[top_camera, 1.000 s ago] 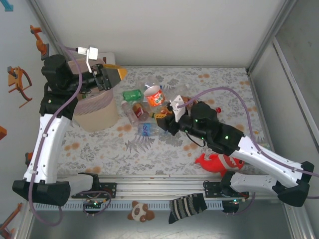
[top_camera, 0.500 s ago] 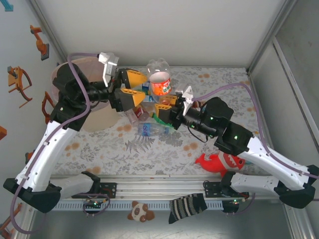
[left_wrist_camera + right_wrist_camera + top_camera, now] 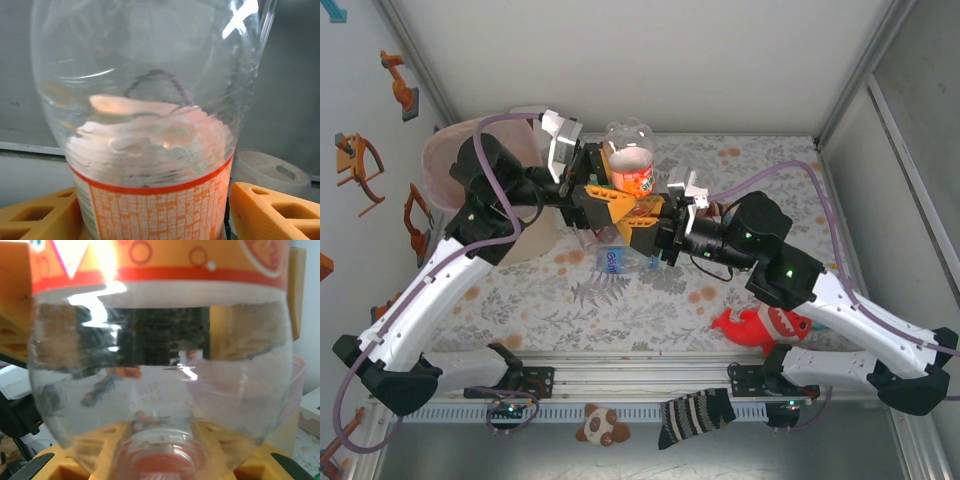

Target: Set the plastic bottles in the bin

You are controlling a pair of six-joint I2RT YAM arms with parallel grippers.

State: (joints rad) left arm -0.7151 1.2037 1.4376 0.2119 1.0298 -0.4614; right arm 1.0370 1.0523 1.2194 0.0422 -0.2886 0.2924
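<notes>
Right jaws are clamped on the neck of the bottle [image 3: 631, 170], held up above the bench [image 3: 770, 170]. Left jaws flank its orange label; I cannot tell whether they grip. If the right releases early, the slick bottle could drop short of the bin [image 3: 442, 170], far left.

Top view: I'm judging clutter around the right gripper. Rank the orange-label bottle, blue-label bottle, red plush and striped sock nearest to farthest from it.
1. Orange-label bottle: held by the right gripper.
2. Blue-label bottle: lying just in front of it, slightly left.
3. Red plush: front right.
4. Striped sock: at the very front, farthest.
</notes>
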